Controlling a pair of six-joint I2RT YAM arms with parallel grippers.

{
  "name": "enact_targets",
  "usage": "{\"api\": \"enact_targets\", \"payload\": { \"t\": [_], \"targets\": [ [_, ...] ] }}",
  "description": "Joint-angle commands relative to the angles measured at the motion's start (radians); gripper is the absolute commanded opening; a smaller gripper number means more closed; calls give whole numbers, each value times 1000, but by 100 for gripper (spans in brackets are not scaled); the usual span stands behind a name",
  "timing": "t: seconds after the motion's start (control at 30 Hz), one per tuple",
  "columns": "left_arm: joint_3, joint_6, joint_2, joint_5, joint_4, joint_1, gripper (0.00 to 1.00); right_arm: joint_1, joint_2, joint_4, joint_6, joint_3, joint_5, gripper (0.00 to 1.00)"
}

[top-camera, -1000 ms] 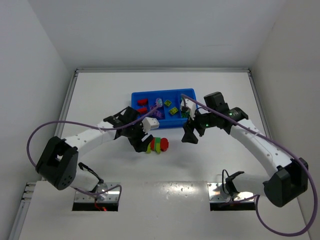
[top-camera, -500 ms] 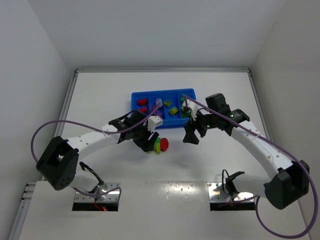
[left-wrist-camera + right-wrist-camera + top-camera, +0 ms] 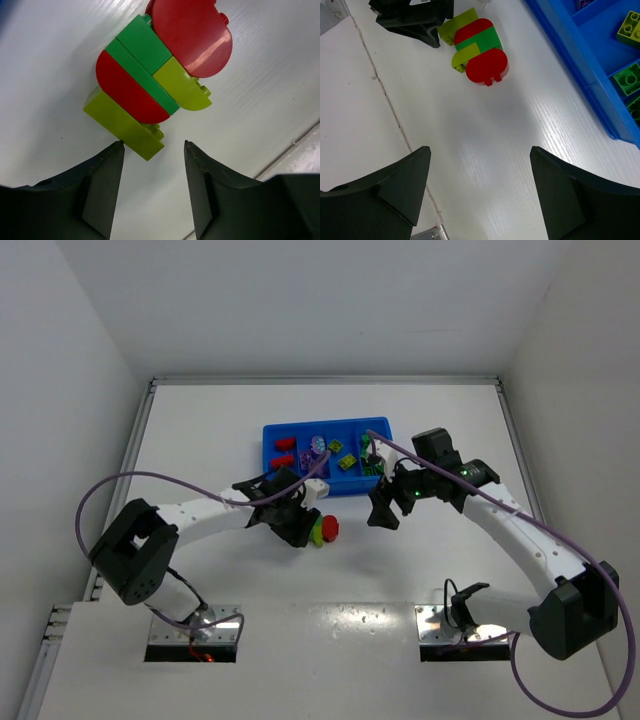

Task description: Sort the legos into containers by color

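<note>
Left tool (image 3: 152, 186) spread, holding nothing; its 2 fingers (image 3: 102, 192) sit either side of a gap aimed at the yellow-green end of the lego cluster (image 3: 155, 85), close but not touching as far as the left wrist view shows; low and lined up like this, looks like setup to pinch that end brick.

Cluster (image 3: 320, 530) lies flat on the white bench (image 3: 200, 430), on the near side of the blue tray (image 3: 268, 455), a little apart from it; 6 pieces joined: big red round one, 2 green bricks, yellow-green quarter-round, red half-round, long yellow-green brick; mixed colours, so it can't go into 1 compartment as is, has to be split first.

Right tool (image 3: 477, 170) also spread and empty; hangs over bare bench to the right of the cluster (image 3: 477, 47), near the tray (image 3: 577, 60); probably parked there to brace or pull the other end, a judgement only.

Tray already holds sorted bricks, 1 colour per compartment: red bricks (image 3: 285, 450) far left, purple bricks (image 3: 318, 448) next, yellow-green bricks (image 3: 342, 457), green bricks (image 3: 368, 455) at the right; exact counts too small to tell.

Task looks mostly done; this cluster is the only lego seen outside the tray.

Risk: smooth rounded pieces, cluster may slide or lift whole instead of separating.
</note>
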Motion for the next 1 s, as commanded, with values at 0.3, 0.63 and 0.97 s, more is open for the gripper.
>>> {"api": "enact_targets", "payload": {
  "t": [0.3,0.63,0.97],
  "targets": [
    [-4,-34,92,-59,66,-7,48,-4,-24,21,-1,-9,10,81],
    [5,-52,111,-36,84,-7,56,-4,-6,30,-1,-9,1,81],
    [15,-63,162,-117,94,-7,13,-4,-15,30,23,-19,1,81]
  ]
}}
